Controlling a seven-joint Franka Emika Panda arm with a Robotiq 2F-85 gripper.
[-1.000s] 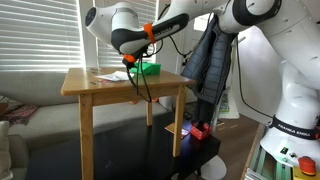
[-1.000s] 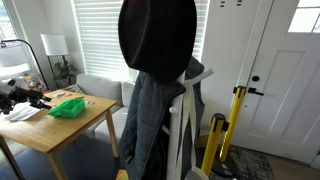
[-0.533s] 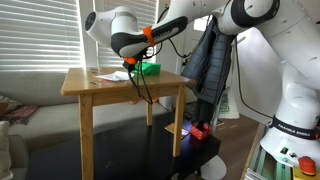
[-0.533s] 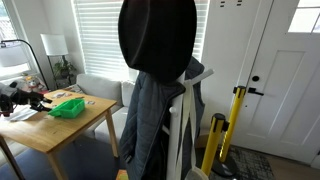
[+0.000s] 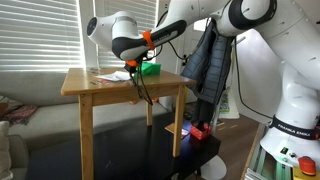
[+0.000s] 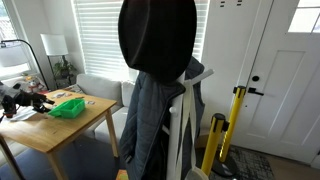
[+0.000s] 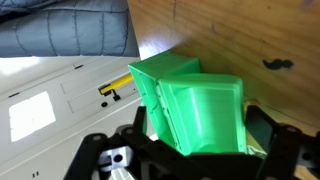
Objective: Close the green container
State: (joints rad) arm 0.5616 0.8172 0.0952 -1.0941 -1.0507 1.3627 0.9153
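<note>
Green container (image 7: 192,95) on the wooden bench (image 5: 100,88) just beside flat white papers (image 7: 50,110), lid flap not down, hand (image 7: 197,135) spread and straddling it, a finger at either side, contact impossible to tell.

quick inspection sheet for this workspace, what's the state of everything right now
surface: wooden table, bare wood showing around the items
job's things: green container on the table; cannot tell if the lid is fully down
clutter: white papers lying flat beside the container
grippers: gripper at the container, open, fingers spread to either side in the wrist view
cables: dark cable hangs from the arm past the table front
surroundings: jacket on a stand, yellow post, white door, window blinds
</note>
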